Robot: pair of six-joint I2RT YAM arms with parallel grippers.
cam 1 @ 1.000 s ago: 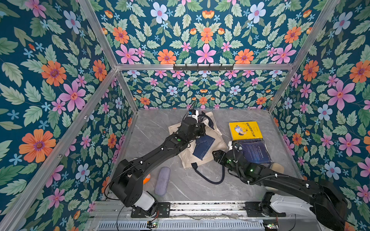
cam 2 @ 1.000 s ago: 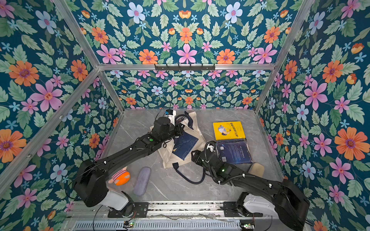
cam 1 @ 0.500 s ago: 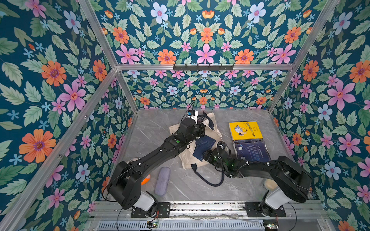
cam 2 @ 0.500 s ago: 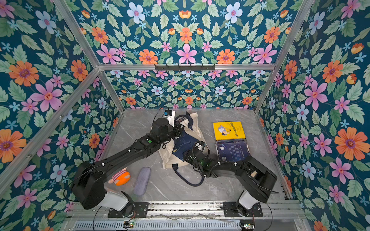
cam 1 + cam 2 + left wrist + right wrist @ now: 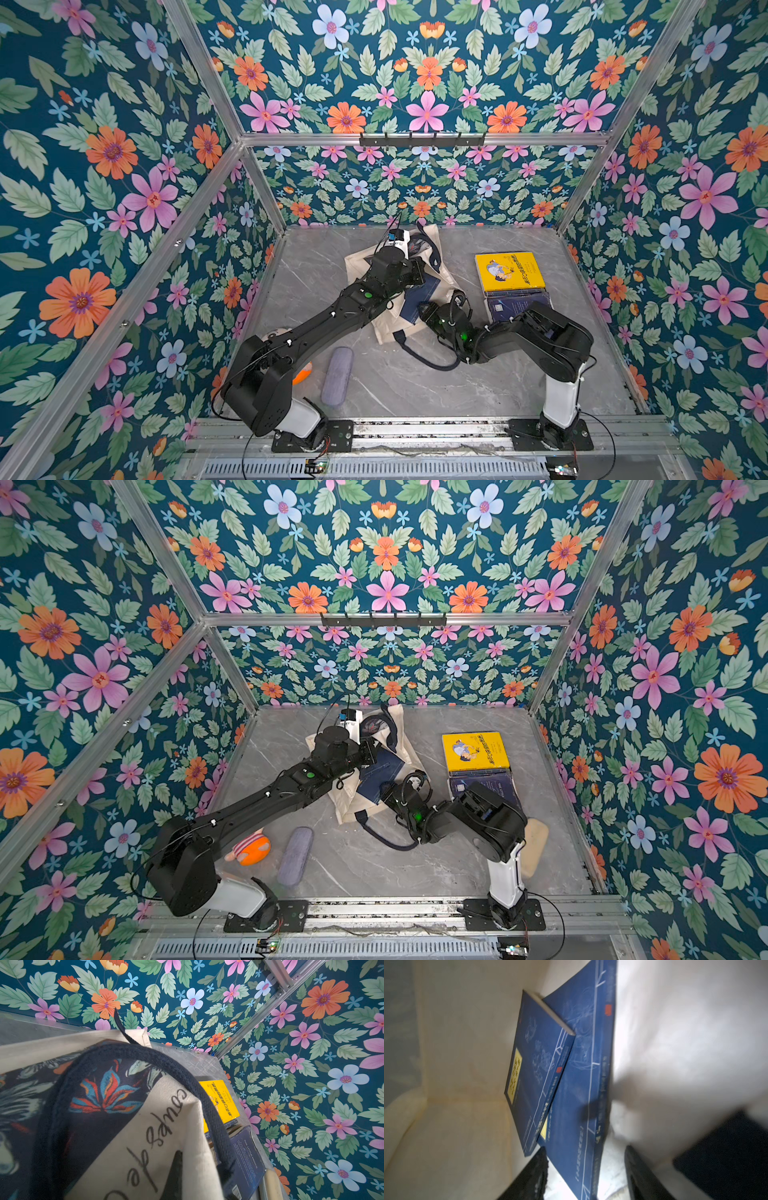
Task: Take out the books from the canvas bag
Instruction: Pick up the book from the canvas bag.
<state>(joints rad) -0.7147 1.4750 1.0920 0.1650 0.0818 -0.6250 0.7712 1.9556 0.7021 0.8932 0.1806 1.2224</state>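
**A:** What had changed in that last second?

**B:** The right gripper (image 5: 427, 309) had left the pile at right of centre in both top views. There the yellow book (image 5: 509, 272) and the navy book beside it (image 5: 507, 301) lay out on the table (image 5: 415, 395). It had swung across to the mouth of the canvas bag (image 5: 388, 329), mid-frame.

**A:** And its jaws?

**B:** Narrower than before, yet apart. In the right wrist view its fingers (image 5: 536, 1169) stood either side of the near edge of the larger navy book (image 5: 583, 1068), low in the frame. Pale canvas showed between that book and one finger, so nothing was clamped.

**A:** The other arm?

**B:** The left gripper (image 5: 415, 271) had stayed closed, just above centre. It seemed to pinch the bag's canvas at the opening and hold it up. Its own view had canvas and the navy handle (image 5: 124, 1050) at lower left, but I could not see the pinch itself.

**A:** So where did the books stand?

**B:** Two were out and at least two were inside. The smaller navy book (image 5: 533, 1068), with its yellow label, overlapped the larger one, left of centre in the right wrist view. I judged that a fresh grasp was beginning.
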